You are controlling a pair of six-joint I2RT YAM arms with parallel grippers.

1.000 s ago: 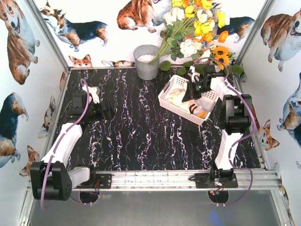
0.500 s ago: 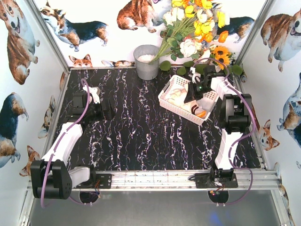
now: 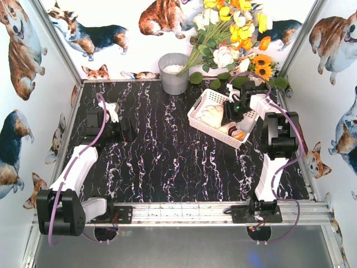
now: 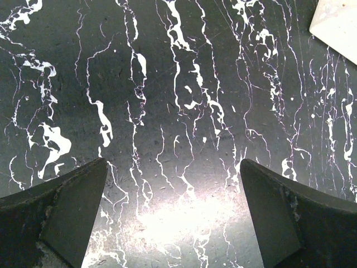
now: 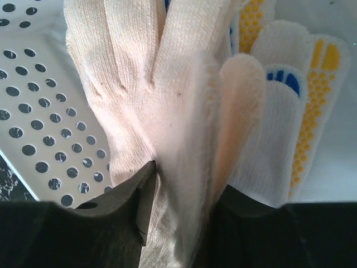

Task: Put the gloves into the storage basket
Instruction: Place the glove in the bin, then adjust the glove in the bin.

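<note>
Right end effector [image 5: 181,195] letting go of a fold of a cream glove [image 5: 134,84] inside the storage basket [image 3: 207,129] at the table's far right corner. It has edged slightly toward the right edge, uncovering more of the dotted gloves [image 5: 290,111] that lie under it. Release is under way. Left end effector [image 4: 173,164] is spread over the table [image 4: 167,84] near the left edge.

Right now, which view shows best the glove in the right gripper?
The right wrist view: the glove fills it, loose between the opening fingers. Top external shows it small, partly behind the arm. Left wrist shows none.
</note>
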